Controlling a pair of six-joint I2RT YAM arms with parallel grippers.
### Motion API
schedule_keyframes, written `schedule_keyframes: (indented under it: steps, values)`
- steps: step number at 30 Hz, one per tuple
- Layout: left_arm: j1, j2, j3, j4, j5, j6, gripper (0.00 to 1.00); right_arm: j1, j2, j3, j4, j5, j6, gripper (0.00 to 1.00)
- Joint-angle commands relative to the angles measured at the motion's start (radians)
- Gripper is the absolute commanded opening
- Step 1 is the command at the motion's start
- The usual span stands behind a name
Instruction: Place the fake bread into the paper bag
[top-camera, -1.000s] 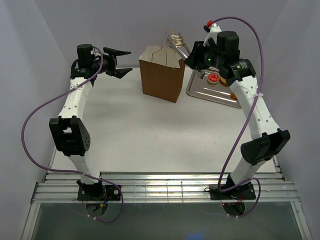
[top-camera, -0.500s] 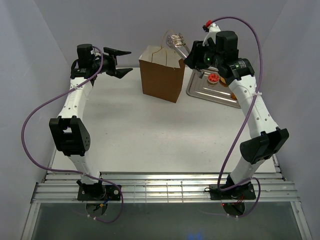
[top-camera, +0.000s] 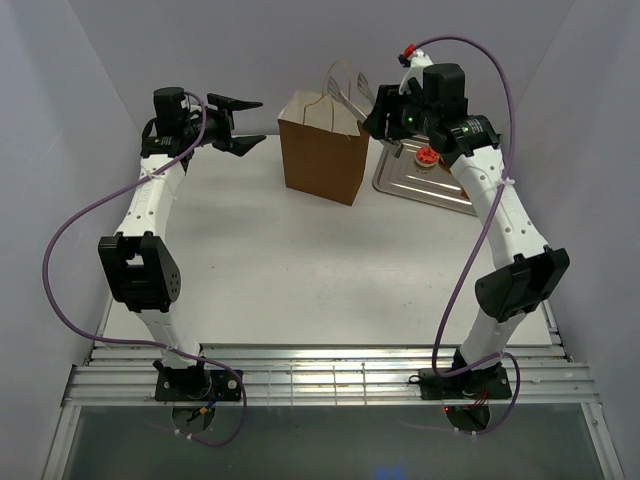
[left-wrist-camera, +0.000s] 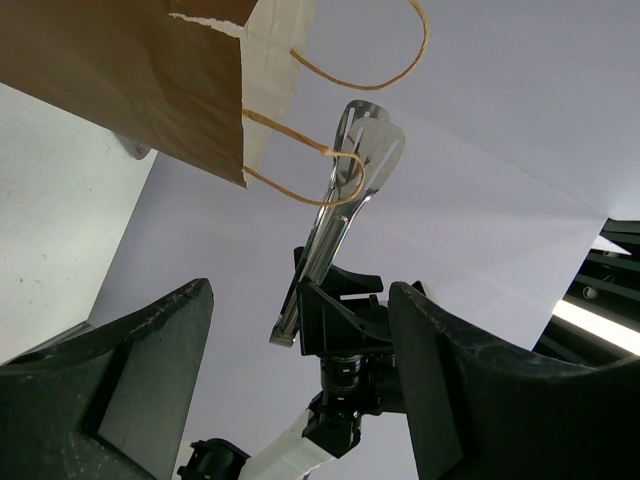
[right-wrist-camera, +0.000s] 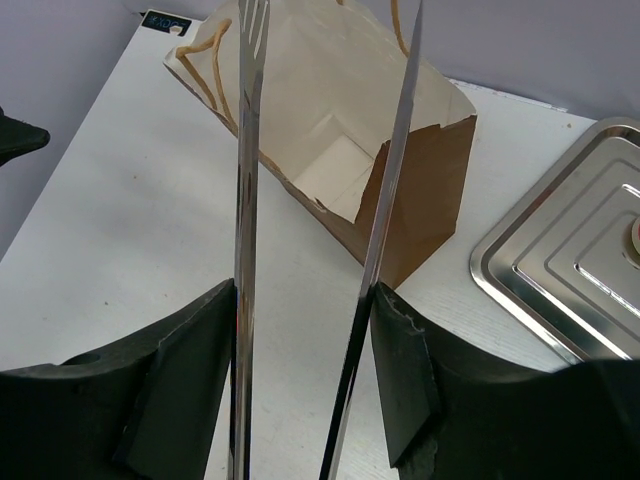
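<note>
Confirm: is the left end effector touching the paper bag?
Apart. The top external view shows a clear gap between the fingertips of the open left end effector and the left edge of the paper bag.

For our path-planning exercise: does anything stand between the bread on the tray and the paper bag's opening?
The right gripper, holding the tongs, is in between. The paper bag stands upright, mouth open, beside the tray holding the red-topped tart. Its loop handles rise at the rim, close to the tongs in the right gripper, and might snag.
</note>
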Motion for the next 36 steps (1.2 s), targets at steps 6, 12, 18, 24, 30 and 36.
schedule_keyframes:
  steps: [6,12,18,24,30,36]
  values:
    - [0.002,-0.011,0.043,0.017,0.018,0.000,0.81,0.006,-0.008,0.053,0.032,0.021,-0.014,0.59]
    - [0.002,-0.008,0.049,0.019,0.021,0.001,0.81,0.006,-0.017,0.056,0.028,0.042,-0.014,0.59]
    - [0.002,-0.011,0.040,0.017,0.027,0.000,0.81,0.006,-0.038,0.067,0.005,0.113,-0.017,0.59]
    - [0.002,0.006,0.072,0.009,0.024,0.004,0.81,-0.003,-0.100,0.073,-0.050,0.241,-0.020,0.58]
    - [0.003,-0.072,-0.034,0.025,0.021,-0.025,0.81,-0.104,-0.153,0.065,-0.136,0.332,0.064,0.54]
    - [0.006,-0.103,-0.086,0.041,0.042,-0.034,0.81,-0.293,-0.157,0.058,-0.251,0.348,0.164,0.54]
